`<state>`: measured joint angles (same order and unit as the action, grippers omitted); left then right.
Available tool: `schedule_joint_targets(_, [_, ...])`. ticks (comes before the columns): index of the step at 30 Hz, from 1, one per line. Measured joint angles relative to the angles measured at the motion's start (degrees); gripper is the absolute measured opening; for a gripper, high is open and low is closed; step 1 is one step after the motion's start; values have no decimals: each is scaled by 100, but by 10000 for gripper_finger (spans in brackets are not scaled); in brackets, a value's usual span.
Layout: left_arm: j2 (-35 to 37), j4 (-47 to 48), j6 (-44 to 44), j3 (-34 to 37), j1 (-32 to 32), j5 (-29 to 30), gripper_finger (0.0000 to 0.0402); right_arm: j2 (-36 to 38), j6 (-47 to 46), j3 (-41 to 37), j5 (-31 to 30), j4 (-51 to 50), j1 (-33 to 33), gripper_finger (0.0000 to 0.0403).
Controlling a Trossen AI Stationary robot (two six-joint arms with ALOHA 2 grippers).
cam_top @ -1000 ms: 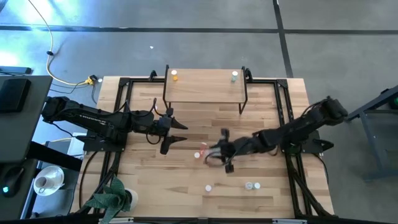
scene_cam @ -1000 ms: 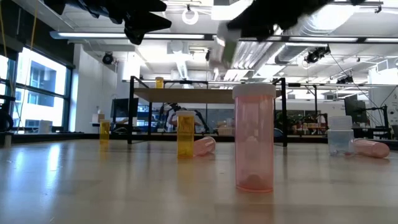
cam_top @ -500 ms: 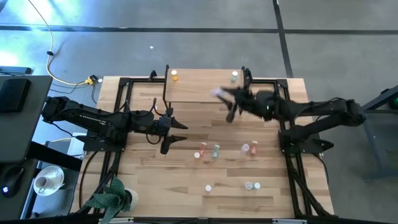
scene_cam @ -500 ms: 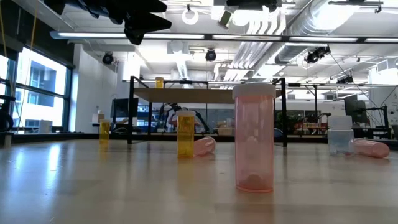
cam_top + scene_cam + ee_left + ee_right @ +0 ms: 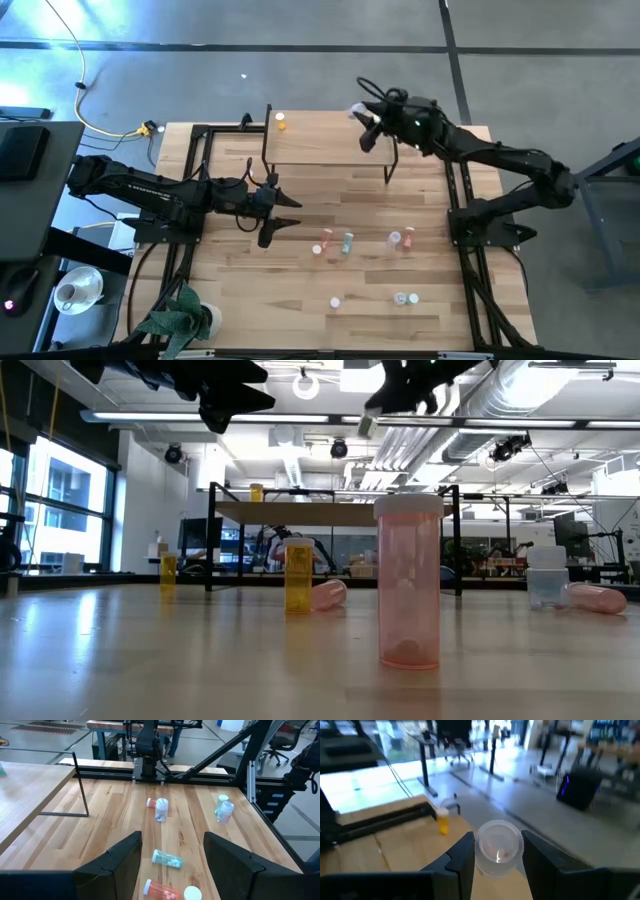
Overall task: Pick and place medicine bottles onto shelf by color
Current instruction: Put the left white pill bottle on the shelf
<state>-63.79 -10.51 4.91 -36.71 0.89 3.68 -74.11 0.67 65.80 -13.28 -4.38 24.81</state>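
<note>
My matt black fingers pinch a clear glossy plastic bottle; below, the table and shelf show smooth pale wood.

Both arms are matt black, built of jointed tubular segments on black bases. The left arm carries faint white lettering along its upper link. Thin black cables loop out just behind the right claw. Each claw ends in two broad, flat, dark fingers with angular tips; the left claw matches.
</note>
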Motion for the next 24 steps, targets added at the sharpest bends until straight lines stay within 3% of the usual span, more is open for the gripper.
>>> schedule_joint_targets(11, [0, 1, -7, 0, -2, -2, 202, -1308, -221, 1090, 489, -1463, 409, 122])
schedule_joint_targets(24, [0, 25, -6, 0, 0, -2, 202, -1945, -385, 1138, 787, -1471, 643, 122])
